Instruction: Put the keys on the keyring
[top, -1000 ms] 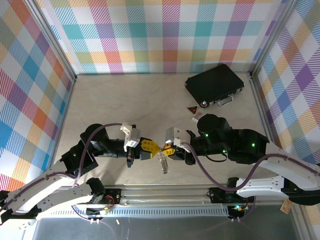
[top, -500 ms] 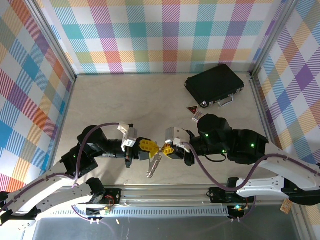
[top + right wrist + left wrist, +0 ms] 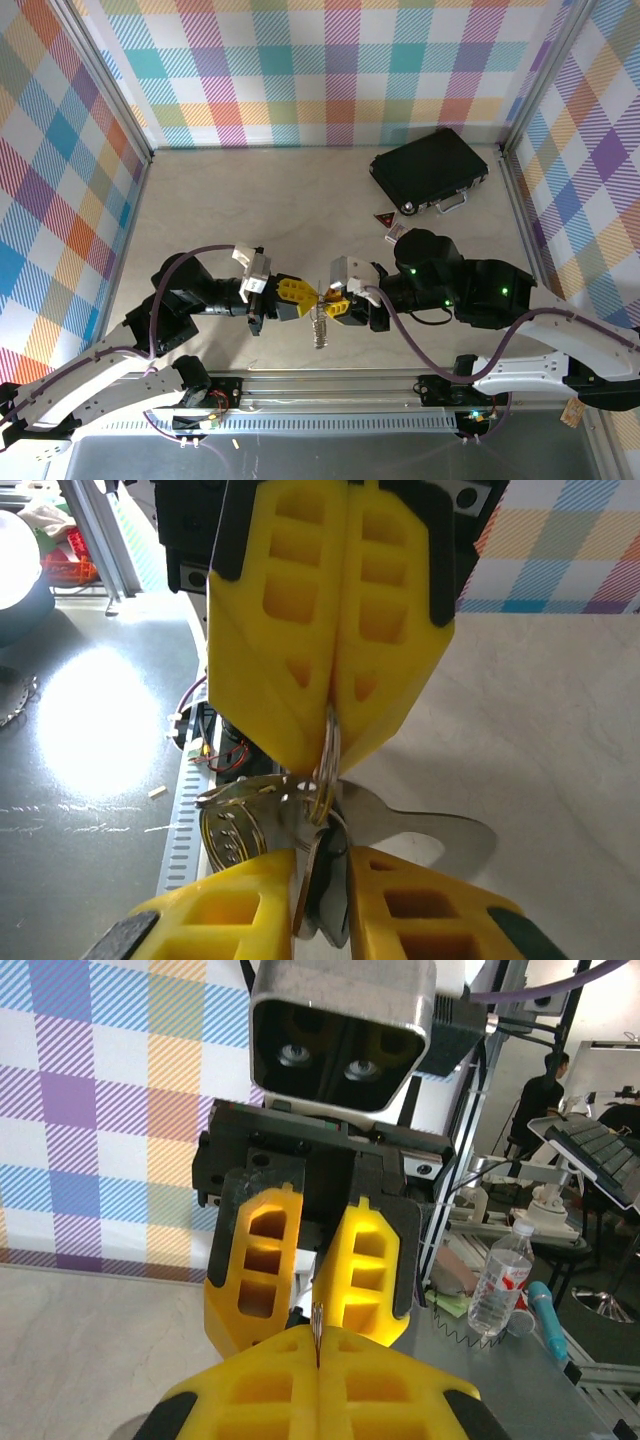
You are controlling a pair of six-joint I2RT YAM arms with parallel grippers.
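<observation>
Above the table's front middle, my two grippers meet tip to tip. The left gripper (image 3: 300, 297) is shut on the thin metal keyring (image 3: 322, 294), whose edge pokes up between the closed yellow fingers (image 3: 280, 1380). In the right wrist view the keyring (image 3: 328, 748) hangs out of the left gripper (image 3: 331, 718). The silver keys (image 3: 236, 820) dangle from it. The right gripper (image 3: 322, 858) has its jaws a narrow gap apart, with the key heads filling that gap. From above, the keys (image 3: 320, 326) hang below the ring beside the right gripper (image 3: 336, 304).
A black case (image 3: 428, 170) lies at the back right, with a small red patterned card (image 3: 385, 219) near its front corner. Plaid walls close in the table on three sides. A metal rail (image 3: 330, 386) runs along the near edge.
The keys swung from pointing lower left to hanging straight down under the ring. The left arm drew slightly left. The right jaws parted a little.
</observation>
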